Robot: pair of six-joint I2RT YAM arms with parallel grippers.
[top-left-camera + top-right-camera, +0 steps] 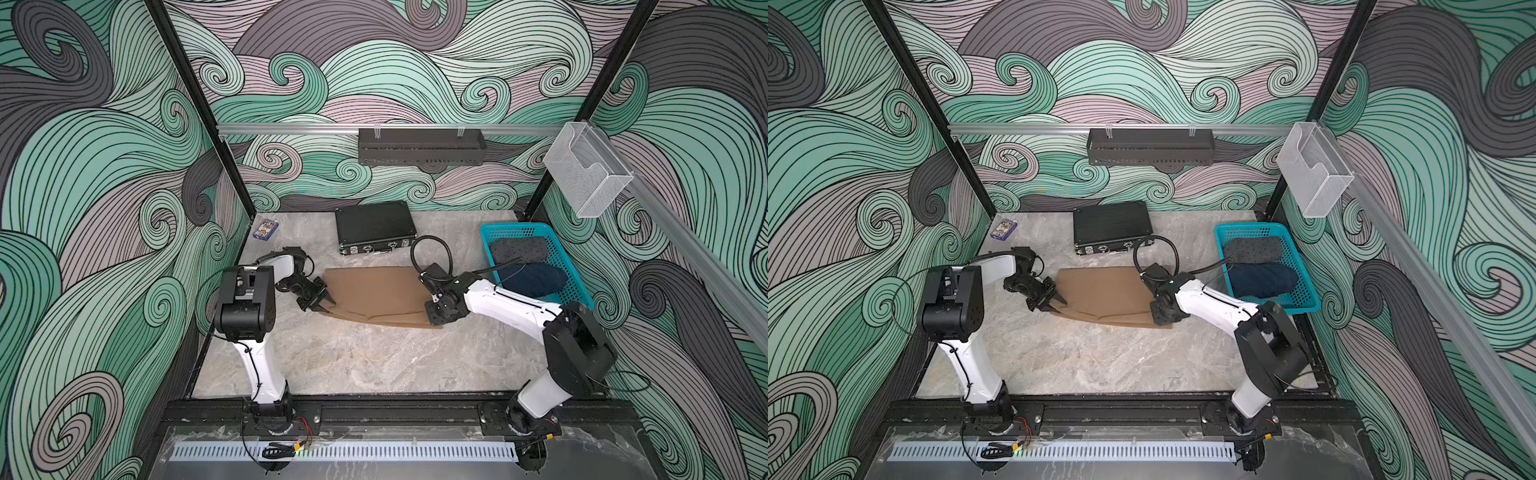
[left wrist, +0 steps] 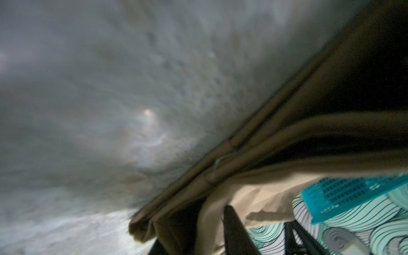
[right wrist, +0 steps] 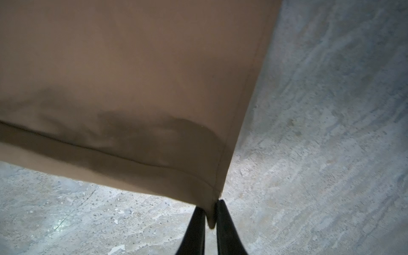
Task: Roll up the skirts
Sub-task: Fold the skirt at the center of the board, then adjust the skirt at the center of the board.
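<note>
1. Tan-brown skirt (image 1: pixel 374 291): it lies spread on the marbled table (image 1: pixel 374 361), stretched between my two grippers, with loose folds along the edge the grippers reach.
2. Right gripper (image 3: pixel 209 206): I see its fingers pinched together on the skirt's hem corner, with cloth caught between them.
3. Left gripper (image 1: pixel 325 303): it sits at the opposite corner. The jaws stand apart, and lifted folds drape against one finger (image 2: pixel 231 227). The wrist view is blurred.
4. Teal basket (image 1: pixel 515 227): it stands just behind the right gripper's arm, on the side away from the left gripper. It holds the dotted grey skirt (image 1: pixel 519 249) and the denim skirt (image 1: pixel 532 280), bundled side by side.
5. Black case (image 1: pixel 374 226): it lies closed beyond both grippers, apart from the tan-brown skirt.
</note>
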